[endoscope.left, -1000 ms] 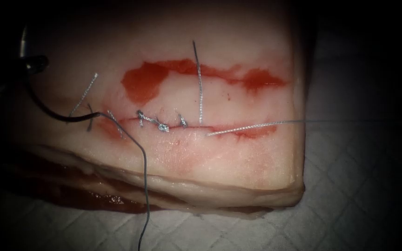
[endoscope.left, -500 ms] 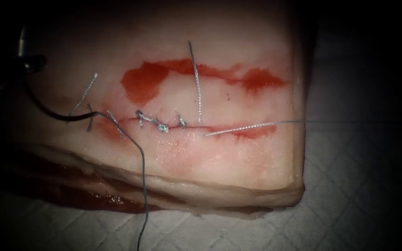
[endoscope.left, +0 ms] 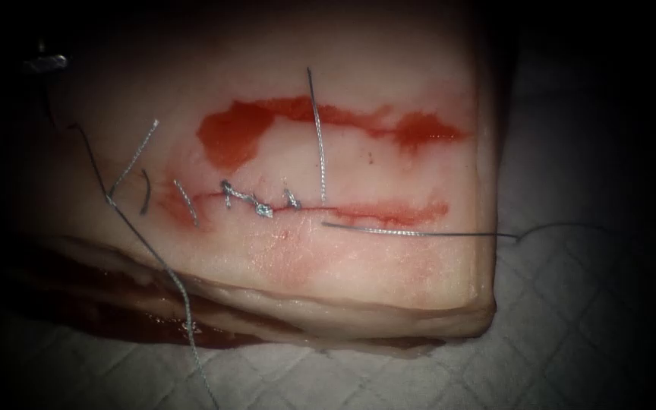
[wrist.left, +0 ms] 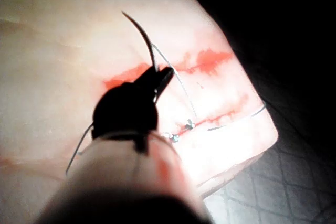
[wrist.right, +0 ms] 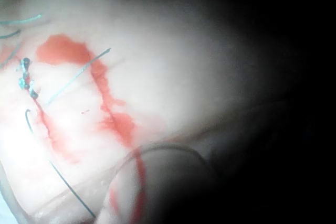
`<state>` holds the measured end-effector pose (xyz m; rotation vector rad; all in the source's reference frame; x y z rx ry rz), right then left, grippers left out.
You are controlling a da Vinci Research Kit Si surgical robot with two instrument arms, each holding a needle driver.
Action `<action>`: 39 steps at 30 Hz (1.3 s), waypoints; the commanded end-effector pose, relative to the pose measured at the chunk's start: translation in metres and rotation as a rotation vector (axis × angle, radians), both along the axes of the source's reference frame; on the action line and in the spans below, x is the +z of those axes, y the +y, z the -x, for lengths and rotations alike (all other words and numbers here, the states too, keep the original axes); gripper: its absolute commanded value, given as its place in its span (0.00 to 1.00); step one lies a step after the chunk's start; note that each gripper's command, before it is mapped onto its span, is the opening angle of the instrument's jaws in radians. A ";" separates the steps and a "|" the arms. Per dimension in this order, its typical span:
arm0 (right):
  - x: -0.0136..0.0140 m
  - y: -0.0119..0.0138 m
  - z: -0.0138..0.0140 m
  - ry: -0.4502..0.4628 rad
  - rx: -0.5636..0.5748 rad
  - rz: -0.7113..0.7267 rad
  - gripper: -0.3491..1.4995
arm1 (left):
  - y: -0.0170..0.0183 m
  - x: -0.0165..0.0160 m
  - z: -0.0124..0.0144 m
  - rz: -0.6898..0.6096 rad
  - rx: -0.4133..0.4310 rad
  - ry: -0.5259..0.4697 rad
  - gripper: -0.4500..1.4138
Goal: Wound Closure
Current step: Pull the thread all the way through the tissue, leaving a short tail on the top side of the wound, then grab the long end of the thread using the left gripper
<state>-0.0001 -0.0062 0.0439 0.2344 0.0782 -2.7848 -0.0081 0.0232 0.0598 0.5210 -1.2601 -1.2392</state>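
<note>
My left tool [wrist.left: 157,74] has its jaws shut on the curved needle [wrist.left: 140,35], partway along its curve. The needle [endoscope.left: 91,163] hangs free over the tissue's left end and is not in the tissue. Its thread [endoscope.left: 168,281] trails down across the front edge. The cut [endoscope.left: 373,209] runs across the tissue [endoscope.left: 389,273], with knots [endoscope.left: 260,205] on its left part. One thread tail [endoscope.left: 316,137] lies straight up from the cut. Another strand [endoscope.left: 419,232] lies slack below the cut and runs off to the right. My right tool's shaft [wrist.right: 157,192] is a blur.
Red fluid [endoscope.left: 237,133] pools above the cut. Short cut thread ends [endoscope.left: 134,156] [endoscope.left: 186,201] lie at the left of the cut. White quilted cloth [endoscope.left: 571,319] lies under and to the right of the tissue.
The left tool has risen up and left with the needle, dragging its thread leftwards. The strand that ran taut to the right has dropped slack onto the tissue.
</note>
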 end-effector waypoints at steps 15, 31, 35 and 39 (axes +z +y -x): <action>-0.0094 0.0006 -0.0090 1.337 0.350 0.120 0.92 | 0.0091 0.0050 0.0014 0.106 0.306 0.951 0.00; -0.0048 -0.0021 -0.0138 1.580 0.088 0.244 0.94 | 0.0033 0.0083 0.0081 0.333 0.722 0.760 0.72; -0.0047 -0.0017 -0.0134 1.657 0.190 0.284 0.95 | 0.0049 0.0062 0.0081 0.326 0.690 0.713 0.69; -0.0054 -0.0017 -0.0132 1.736 0.251 0.370 0.94 | 0.0047 0.0028 0.0099 0.308 0.645 0.600 0.62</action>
